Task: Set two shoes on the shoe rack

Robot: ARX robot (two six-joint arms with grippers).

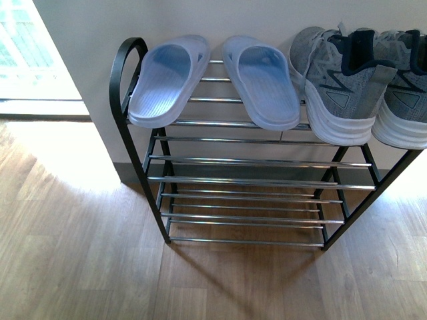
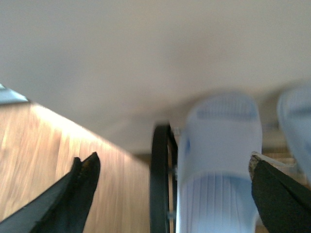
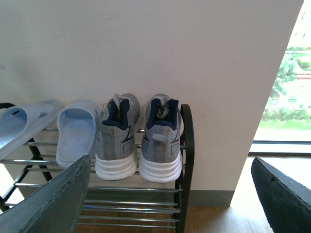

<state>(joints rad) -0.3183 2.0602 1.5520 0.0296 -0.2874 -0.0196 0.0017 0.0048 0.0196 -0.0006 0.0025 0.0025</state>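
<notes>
Beyond the spread right fingers (image 3: 53, 204), both sneakers (image 3: 138, 145) sit racked.

Shoe rack (image 1: 133, 133): matt black metal frame, glossy chrome bars. 
Sneakers (image 1: 340, 80): grey knit cloth uppers, smooth white ribbed soles, navy fabric lining. 
Slides (image 1: 167, 80): pale blue plastic, satin sheen, ribbed footbeds. 
Floor (image 1: 80, 253): wood-grain boards, low sheen. 
Wall (image 1: 200, 20): matt, smooth, off-white.

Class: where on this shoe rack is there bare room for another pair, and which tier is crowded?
The top tier is crowded: two slides and two sneakers fill it. The lower chrome tiers of the shoe rack, between the black side frames, lie bare.
</notes>
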